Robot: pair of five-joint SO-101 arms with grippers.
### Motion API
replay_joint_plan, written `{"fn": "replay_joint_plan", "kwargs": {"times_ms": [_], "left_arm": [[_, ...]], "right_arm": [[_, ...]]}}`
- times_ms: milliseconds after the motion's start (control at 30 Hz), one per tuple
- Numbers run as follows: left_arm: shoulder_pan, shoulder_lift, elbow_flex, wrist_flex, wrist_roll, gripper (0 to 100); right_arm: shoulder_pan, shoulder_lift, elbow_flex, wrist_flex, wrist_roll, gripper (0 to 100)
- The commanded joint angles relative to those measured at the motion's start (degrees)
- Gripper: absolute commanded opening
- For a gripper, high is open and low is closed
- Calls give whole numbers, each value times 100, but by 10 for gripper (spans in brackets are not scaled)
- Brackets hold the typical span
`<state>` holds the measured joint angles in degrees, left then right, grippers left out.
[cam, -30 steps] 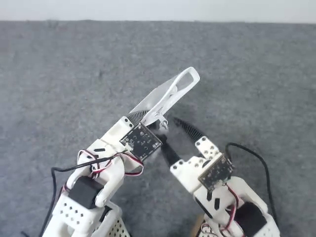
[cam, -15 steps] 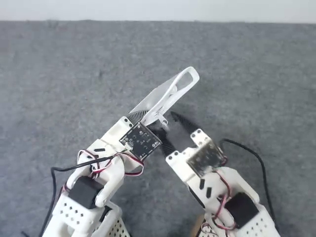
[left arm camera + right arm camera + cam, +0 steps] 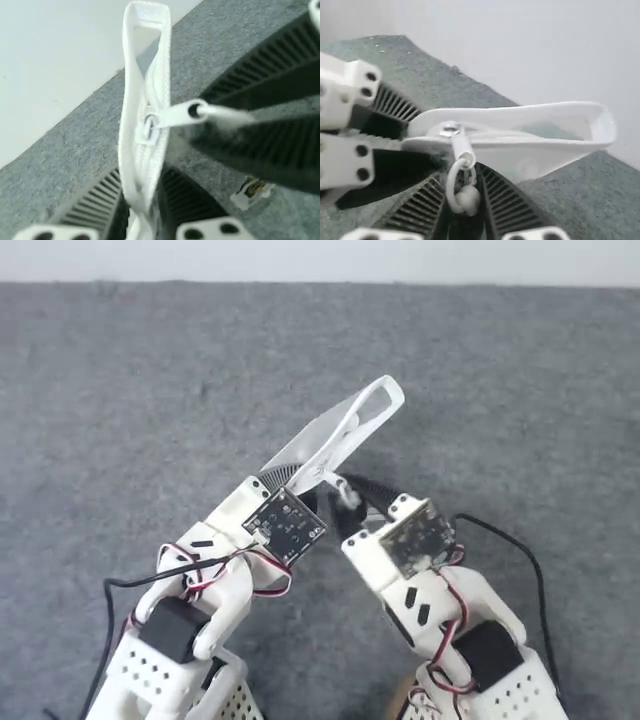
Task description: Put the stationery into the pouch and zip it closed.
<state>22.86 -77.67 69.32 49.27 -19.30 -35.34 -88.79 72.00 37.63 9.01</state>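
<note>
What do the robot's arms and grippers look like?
Both arms are white plastic, perforated near the base. The left gripper and right gripper have black ribbed fingers. A dark circuit board sits on each wrist; red, white and black cables trail behind.

No legible text or numbers, print on wrist circuit boards too small to read

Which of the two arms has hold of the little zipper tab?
The right gripper: the zipper tab sits pinched between its fingers. The left gripper instead clamps the white pouch by its end.
</note>
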Motion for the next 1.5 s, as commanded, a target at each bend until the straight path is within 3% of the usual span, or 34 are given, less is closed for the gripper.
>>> {"fn": "replay_joint_plan", "kwargs": {"times_ms": [0,267,767,1267,1467], "left_arm": [[-114,35,-4,-35,132,9],[-114,35,-4,-26,132,9],[-88,35,-4,-18,141,9],[-88,35,-4,-18,141,9],[-88,35,-4,-18,141,9]], "right_arm": [[400,40,-422,-215,-396,6],[1007,110,-431,-532,-782,5],[1578,154,-431,-1182,-747,5],[2220,1921,-1345,-1631,-738,5],[2607,2563,-1415,-2281,-721,5]]}}
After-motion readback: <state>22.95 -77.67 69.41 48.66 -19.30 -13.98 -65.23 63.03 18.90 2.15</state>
